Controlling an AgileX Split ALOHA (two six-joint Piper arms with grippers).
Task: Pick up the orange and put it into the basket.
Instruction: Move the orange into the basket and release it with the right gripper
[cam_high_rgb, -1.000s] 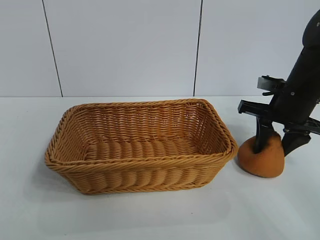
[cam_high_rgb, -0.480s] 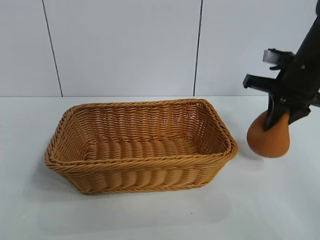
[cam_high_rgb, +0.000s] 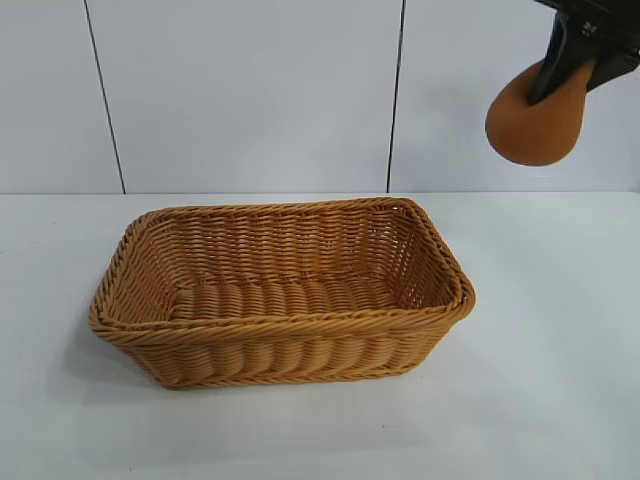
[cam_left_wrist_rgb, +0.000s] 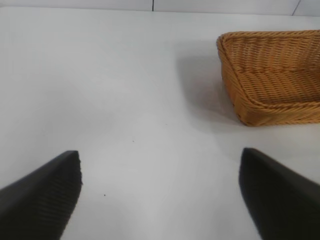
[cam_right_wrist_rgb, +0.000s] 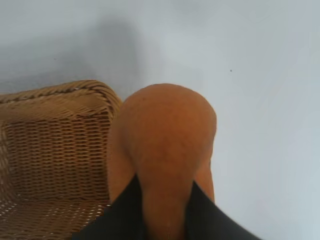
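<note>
The white table (cam_high_rgb: 540, 400) fills the near part of the scene. On it, left of centre, sits the basket (cam_high_rgb: 280, 340), a tan wicker rectangle with its long side toward the camera and nothing inside. In the left wrist view the left gripper (cam_left_wrist_rgb: 160, 195) hangs over bare table with its two dark fingers spread wide apart, the basket's corner (cam_left_wrist_rgb: 235, 65) off beyond it. Farther back and high at the upper right, well above the table, the right gripper (cam_high_rgb: 572, 62) pinches the narrow top of the orange (cam_high_rgb: 533, 118) pear-shaped object, which dangles below it in the air. The right wrist view shows the fingers (cam_right_wrist_rgb: 120, 215) pressed against the orange (cam_right_wrist_rgb: 165, 135) object, with the basket's corner (cam_right_wrist_rgb: 95, 92) below it.
</note>
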